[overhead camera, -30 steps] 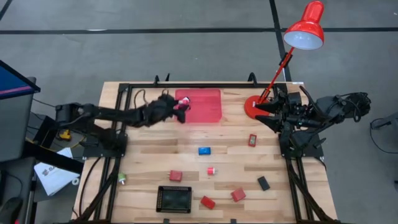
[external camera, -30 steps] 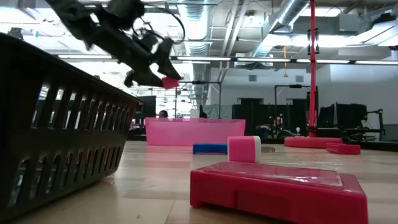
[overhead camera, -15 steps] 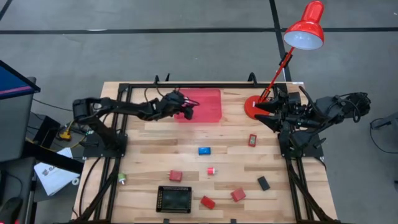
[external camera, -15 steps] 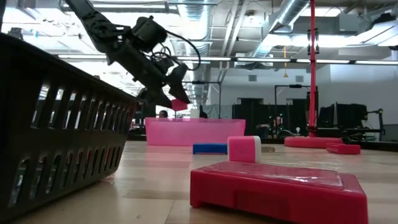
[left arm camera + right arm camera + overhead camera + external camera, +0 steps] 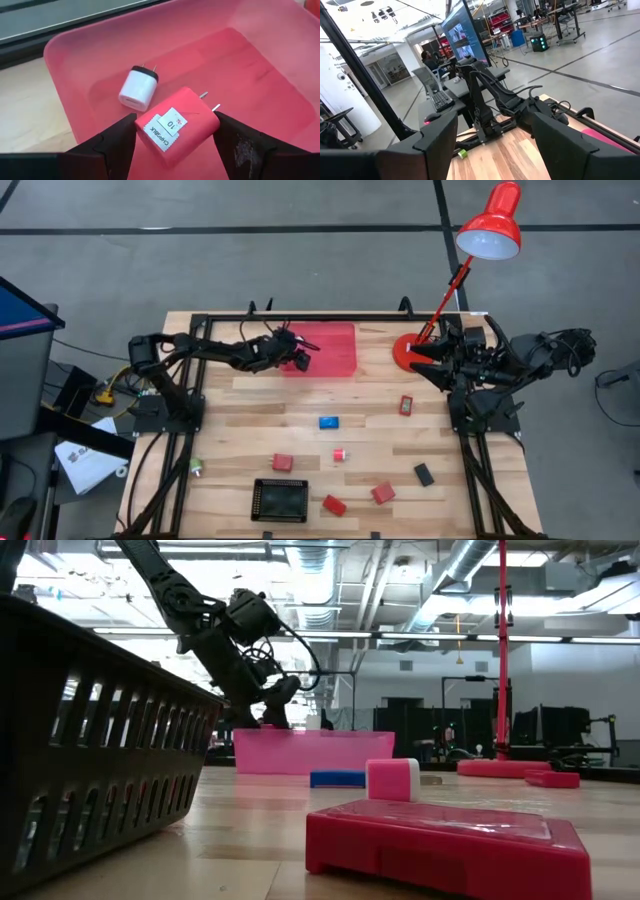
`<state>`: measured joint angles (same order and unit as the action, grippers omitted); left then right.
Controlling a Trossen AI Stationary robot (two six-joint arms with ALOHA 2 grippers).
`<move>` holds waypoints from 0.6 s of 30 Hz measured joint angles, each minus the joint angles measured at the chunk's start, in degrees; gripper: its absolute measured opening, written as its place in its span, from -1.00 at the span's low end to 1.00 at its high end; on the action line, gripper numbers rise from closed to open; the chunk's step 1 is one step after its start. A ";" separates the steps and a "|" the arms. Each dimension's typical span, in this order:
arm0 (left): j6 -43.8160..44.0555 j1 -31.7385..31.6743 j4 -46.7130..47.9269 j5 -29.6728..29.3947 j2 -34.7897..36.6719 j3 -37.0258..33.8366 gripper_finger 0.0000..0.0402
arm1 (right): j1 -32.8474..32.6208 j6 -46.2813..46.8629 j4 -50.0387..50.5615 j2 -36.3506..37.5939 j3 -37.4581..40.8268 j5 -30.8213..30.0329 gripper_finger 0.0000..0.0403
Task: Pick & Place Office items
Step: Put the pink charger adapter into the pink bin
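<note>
A red plug (image 5: pixel 178 125) is gripped by the left hand (image 5: pixel 172 137) inside the pink tray (image 5: pixel 335 355) at the worktop's far edge, beside a white plug (image 5: pixel 139 90) already placed; several pieces remain on the worktop (image 5: pixel 240 430); the right hand (image 5: pixel 492 150) waits open at the right edge

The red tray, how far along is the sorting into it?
Done: one white charger already lies in the red tray. In hand: the left end effector holds a red charger low over that tray. Left: the blue block and several red and black pieces still sit on the table; the right end effector waits, open and empty.
</note>
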<state>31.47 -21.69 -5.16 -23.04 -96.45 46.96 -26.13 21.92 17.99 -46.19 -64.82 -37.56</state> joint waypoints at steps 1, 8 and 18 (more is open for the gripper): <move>0.03 -0.14 -0.04 0.27 0.05 0.00 0.19 | 0.00 -0.01 -0.04 0.00 0.00 0.00 0.24; 0.10 -0.22 0.00 0.77 0.05 0.00 0.23 | 0.00 -0.03 -0.07 0.00 0.00 0.00 0.24; 0.33 -0.22 -2.02 0.54 0.05 0.00 0.29 | 0.00 -0.01 -0.08 0.00 0.00 0.00 0.24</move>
<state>31.80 -21.91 -7.18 -22.50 -96.40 46.96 -26.13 21.91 17.91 -46.19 -64.82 -37.56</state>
